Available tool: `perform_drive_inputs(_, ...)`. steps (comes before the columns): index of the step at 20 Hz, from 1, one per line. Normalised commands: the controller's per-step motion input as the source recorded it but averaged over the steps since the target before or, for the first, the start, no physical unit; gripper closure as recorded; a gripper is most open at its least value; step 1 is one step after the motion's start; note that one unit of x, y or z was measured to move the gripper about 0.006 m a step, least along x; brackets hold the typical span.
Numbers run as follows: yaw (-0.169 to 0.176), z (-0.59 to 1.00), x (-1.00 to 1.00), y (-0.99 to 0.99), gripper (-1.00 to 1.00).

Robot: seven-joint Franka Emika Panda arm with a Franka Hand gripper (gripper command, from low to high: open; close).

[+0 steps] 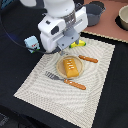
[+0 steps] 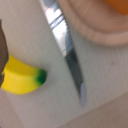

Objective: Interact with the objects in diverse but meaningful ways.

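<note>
Overhead, the Panda arm (image 1: 62,22) reaches down over the far edge of the woven placemat (image 1: 45,87), its wrist bent toward the yellow banana (image 2: 21,76) — that fruit lies on the mat just beside the knife blade (image 2: 67,52). The jaws show below the white housing, wide open and holding nothing. Nearby a wooden plate (image 1: 70,67) carries the yellow-orange slab (image 1: 71,66); an orange-handled fork (image 1: 66,80) lies beside it. A pale blue carton (image 1: 32,44) stands on the dark counter (image 1: 15,70) — well off the mat.
</note>
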Motion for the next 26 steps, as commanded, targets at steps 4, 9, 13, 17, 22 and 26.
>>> perform_drive_inputs(4, 0.098, 0.35, 0.4, 0.75, -1.0)
perform_drive_inputs(9, 0.155, -0.02, 0.35, 0.21, -1.0)
perform_drive_inputs(13, 0.189, -0.07, 0.41, 0.0, -1.0)
perform_drive_inputs(17, 0.158, -0.01, 0.38, 0.0, -1.0)
perform_drive_inputs(22, 0.153, -0.01, 0.35, 0.06, -1.0)
perform_drive_inputs(26, 0.097, -0.01, 0.36, 0.06, -1.0)
